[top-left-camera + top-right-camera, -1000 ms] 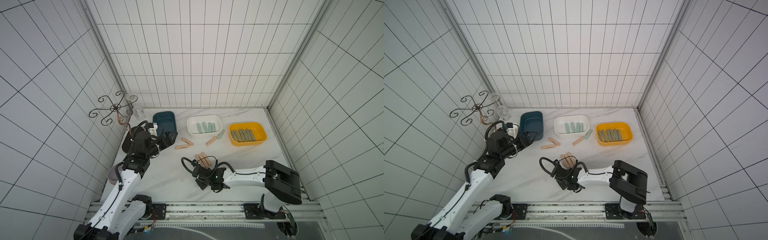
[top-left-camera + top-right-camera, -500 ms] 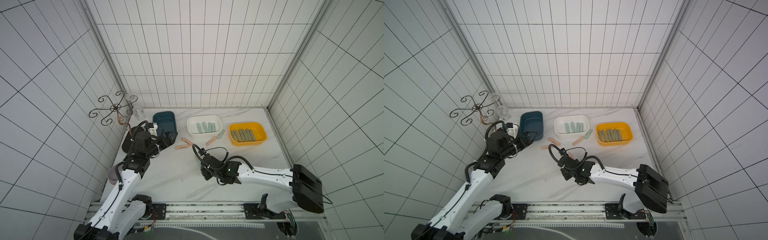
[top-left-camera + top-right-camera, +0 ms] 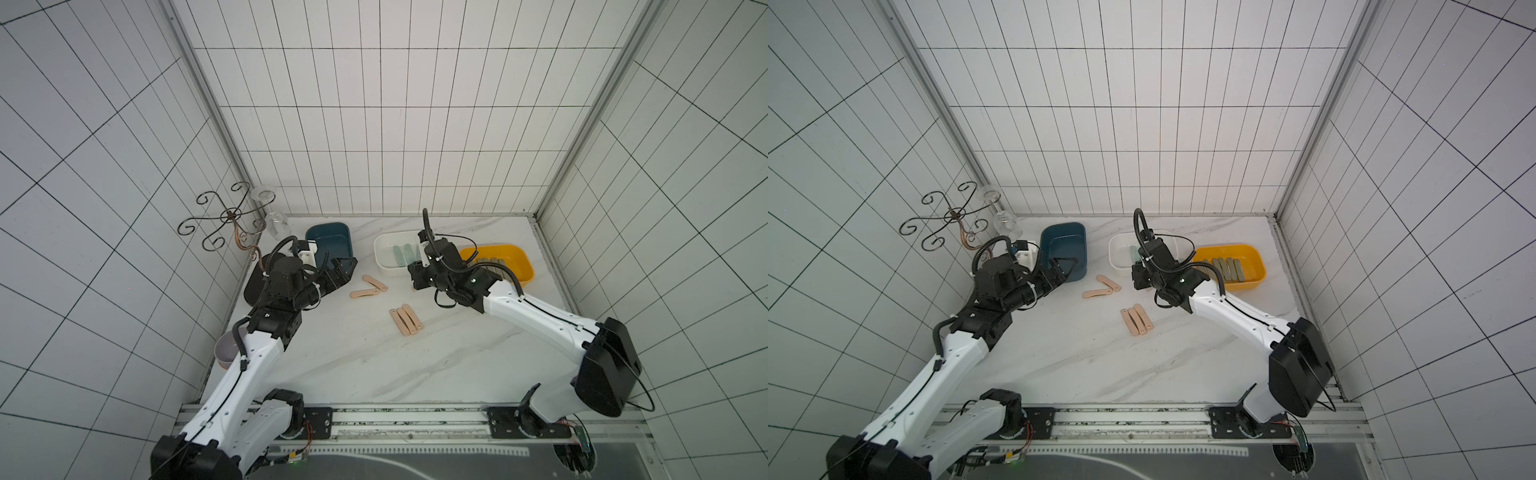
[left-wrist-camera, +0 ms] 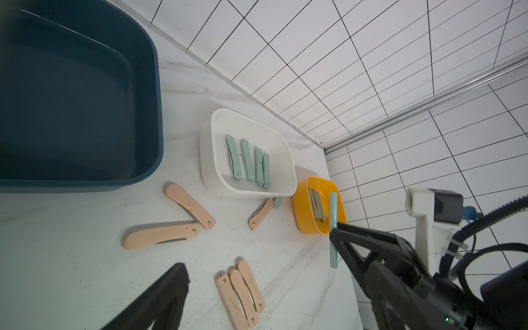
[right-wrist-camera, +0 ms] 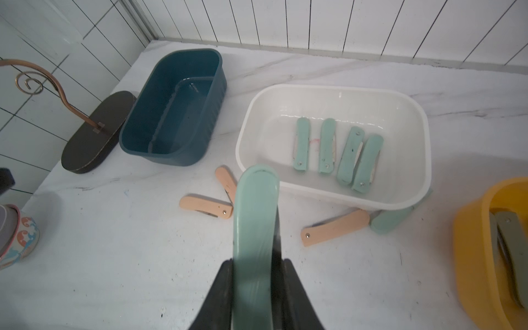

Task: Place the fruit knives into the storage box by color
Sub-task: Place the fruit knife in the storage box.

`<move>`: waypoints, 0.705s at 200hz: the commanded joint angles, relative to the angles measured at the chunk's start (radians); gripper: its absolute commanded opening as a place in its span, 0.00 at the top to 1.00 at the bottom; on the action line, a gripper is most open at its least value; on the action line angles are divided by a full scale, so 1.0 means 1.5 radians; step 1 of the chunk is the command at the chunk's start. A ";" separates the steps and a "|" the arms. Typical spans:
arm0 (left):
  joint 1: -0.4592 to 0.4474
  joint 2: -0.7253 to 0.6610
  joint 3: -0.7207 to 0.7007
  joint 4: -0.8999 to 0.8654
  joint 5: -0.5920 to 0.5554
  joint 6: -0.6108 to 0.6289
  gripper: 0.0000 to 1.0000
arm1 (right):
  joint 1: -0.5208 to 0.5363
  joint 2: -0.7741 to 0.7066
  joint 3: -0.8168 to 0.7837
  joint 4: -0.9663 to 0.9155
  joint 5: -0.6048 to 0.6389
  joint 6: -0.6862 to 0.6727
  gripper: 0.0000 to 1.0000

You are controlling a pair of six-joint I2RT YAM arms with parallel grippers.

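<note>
Light, stiff and smooth, the mint knife (image 5: 255, 200) is clamped about mid-length in the right hand (image 5: 257, 265), a sound hold, though it might swivel.

place: robot lab cell — white tiled walls (image 3: 374, 124) | marble tabletop (image 3: 353, 361) | aluminium mounting rail (image 3: 415, 420)

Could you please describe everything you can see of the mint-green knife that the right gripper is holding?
The mint-green knife is a flat, smooth, plastic-looking bar with a rounded end. It is folded, with a thin dark edge along one side. The right gripper is shut on it, and most of its length sticks out past the black fingers. It appears lifted off the marble table, in front of the white box. Only the fingers seem to touch it.
</note>
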 commanded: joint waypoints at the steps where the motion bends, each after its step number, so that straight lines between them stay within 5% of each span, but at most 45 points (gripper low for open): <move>1: -0.001 0.019 0.026 0.020 0.006 0.008 0.03 | -0.031 0.062 0.117 0.026 -0.067 0.004 0.79; 141: -0.006 0.113 0.055 0.058 0.013 0.018 0.03 | -0.082 0.381 0.349 0.058 -0.138 0.041 0.79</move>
